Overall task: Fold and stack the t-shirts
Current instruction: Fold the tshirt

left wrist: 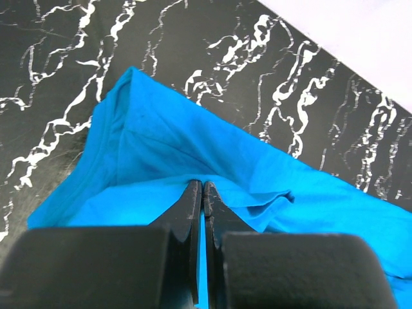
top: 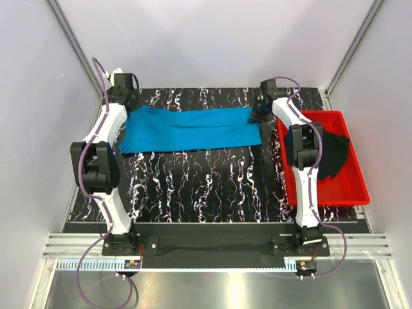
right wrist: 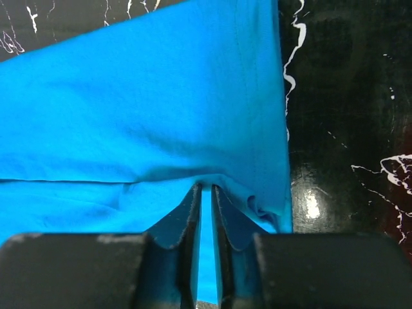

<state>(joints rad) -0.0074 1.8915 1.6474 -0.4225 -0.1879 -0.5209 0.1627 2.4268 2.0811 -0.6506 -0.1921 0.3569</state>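
The sky-blue t-shirt (top: 190,129) lies as a long folded band across the far part of the black marbled table. My left gripper (top: 129,103) is at its far left corner, shut on a pinch of the blue cloth (left wrist: 161,141); its jaws (left wrist: 203,187) meet on the fabric. My right gripper (top: 257,111) is at the far right corner, shut on the blue cloth (right wrist: 141,109) with fabric between the jaws (right wrist: 206,190). The black t-shirt (top: 333,154) lies crumpled in the red tray (top: 347,193) at the right.
The red tray stands along the table's right edge, close to the right arm. White walls enclose the far side and both flanks. The marbled tabletop (top: 206,187) shows in front of the blue shirt.
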